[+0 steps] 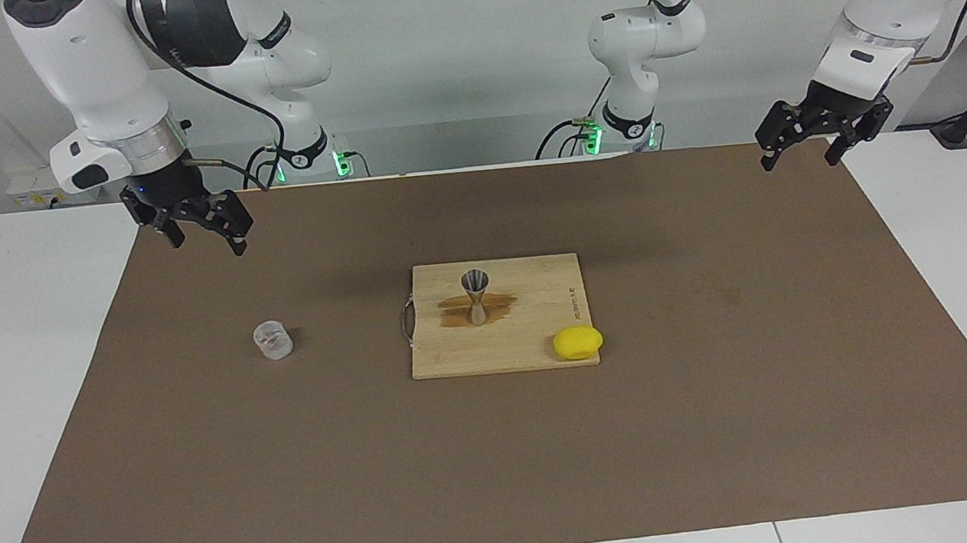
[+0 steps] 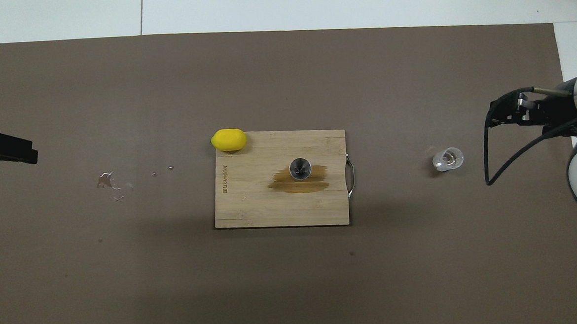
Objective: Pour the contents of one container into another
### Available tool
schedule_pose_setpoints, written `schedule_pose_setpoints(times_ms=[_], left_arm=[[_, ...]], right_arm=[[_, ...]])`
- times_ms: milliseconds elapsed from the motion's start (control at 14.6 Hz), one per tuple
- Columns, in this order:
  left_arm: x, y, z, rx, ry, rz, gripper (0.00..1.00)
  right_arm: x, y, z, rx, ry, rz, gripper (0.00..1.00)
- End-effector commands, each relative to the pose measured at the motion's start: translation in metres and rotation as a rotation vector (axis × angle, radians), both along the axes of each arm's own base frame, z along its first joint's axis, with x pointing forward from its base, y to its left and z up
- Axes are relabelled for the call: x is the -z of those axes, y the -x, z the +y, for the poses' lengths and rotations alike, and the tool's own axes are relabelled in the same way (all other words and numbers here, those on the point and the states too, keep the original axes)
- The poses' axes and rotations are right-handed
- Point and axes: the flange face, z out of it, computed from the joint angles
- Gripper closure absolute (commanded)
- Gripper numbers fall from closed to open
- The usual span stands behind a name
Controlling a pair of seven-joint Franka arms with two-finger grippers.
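A small clear glass cup (image 1: 272,340) (image 2: 448,159) stands upright on the brown mat toward the right arm's end. The silver hourglass jigger (image 1: 476,297) (image 2: 299,169) stands upright on a wet dark patch of the wooden cutting board (image 1: 533,337) (image 2: 251,203) at the middle. My right gripper (image 1: 202,235) (image 2: 501,114) hangs open and empty over the mat, apart from the cup. My left gripper (image 1: 799,151) (image 2: 19,152) hangs open and empty over the mat's edge at the left arm's end.
A yellow lemon (image 1: 578,342) (image 2: 228,139) lies at the board's corner, farther from the robots than the jigger. Small water drops (image 2: 109,181) sit on the mat toward the left arm's end. A metal handle (image 2: 351,178) sticks out of the board toward the cup.
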Motion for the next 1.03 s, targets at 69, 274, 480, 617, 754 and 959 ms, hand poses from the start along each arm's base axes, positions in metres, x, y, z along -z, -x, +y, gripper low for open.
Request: schedule_pose_setpoints(times_ms=[69,274,480,617,754,959], left_arm=[[-0.002,0.001,0.0,-0.007,-0.011,-0.002,0.0],[-0.001,0.001,0.0,-0.007,-0.009,-0.001,0.0],[-0.001,0.001,-0.001,-0.006,-0.011,-0.004,0.0],[0.001,0.0,-0.001,-0.007,-0.011,-0.005,0.0],[0.003,0.001,0.0,-0.01,-0.011,-0.004,0.0],[0.003,0.001,-0.002,-0.016,-0.011,-0.005,0.0]], right_arm=[[0.007,0.013,0.007,-0.087,-0.017,0.057,0.01],[0.01,0.017,0.009,-0.219,-0.015,0.081,0.01],[0.01,0.017,0.009,-0.227,-0.016,0.082,0.01],[0.01,0.017,0.009,-0.225,-0.015,0.081,0.01],[0.01,0.017,0.009,-0.224,-0.015,0.081,0.01],[0.01,0.017,0.009,-0.22,-0.015,0.079,0.01]])
